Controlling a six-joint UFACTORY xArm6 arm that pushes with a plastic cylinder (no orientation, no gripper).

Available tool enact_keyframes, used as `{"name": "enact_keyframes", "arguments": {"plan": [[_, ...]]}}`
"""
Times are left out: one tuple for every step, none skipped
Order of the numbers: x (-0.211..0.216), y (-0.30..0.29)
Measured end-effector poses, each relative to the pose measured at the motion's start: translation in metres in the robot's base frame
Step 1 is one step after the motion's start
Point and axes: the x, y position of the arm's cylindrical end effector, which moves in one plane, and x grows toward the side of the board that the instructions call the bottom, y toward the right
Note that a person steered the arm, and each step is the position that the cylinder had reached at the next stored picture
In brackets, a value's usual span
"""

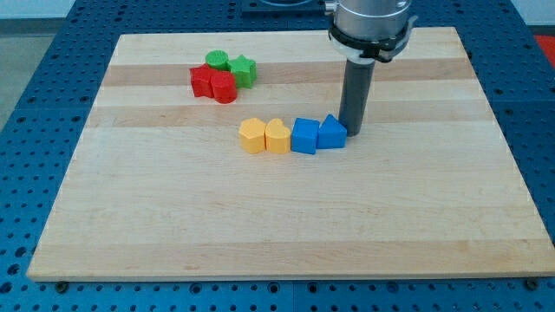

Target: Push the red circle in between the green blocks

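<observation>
The red circle (224, 87) sits near the view's top left, touching a red star-like block (202, 81) on its left. Just above them are the green circle (217, 60) and a green star-like block (243, 70), side by side and close together. The red circle lies directly below the two green blocks, touching or nearly touching them. My tip (353, 132) is on the board far to the right of this cluster, right beside the right edge of a blue triangular block (331, 133).
A row of blocks lies mid-board: a yellow hexagon-like block (251, 136), a yellow heart (277, 136), a blue cube (305, 135) and the blue triangular block. The wooden board (277, 225) rests on a blue perforated table.
</observation>
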Motion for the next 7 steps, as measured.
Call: {"name": "enact_keyframes", "arguments": {"plan": [[0.000, -0.002], [0.002, 0.026], [0.010, 0.076], [0.011, 0.086], [0.010, 0.086], [0.002, 0.098], [-0.043, 0.144]]}}
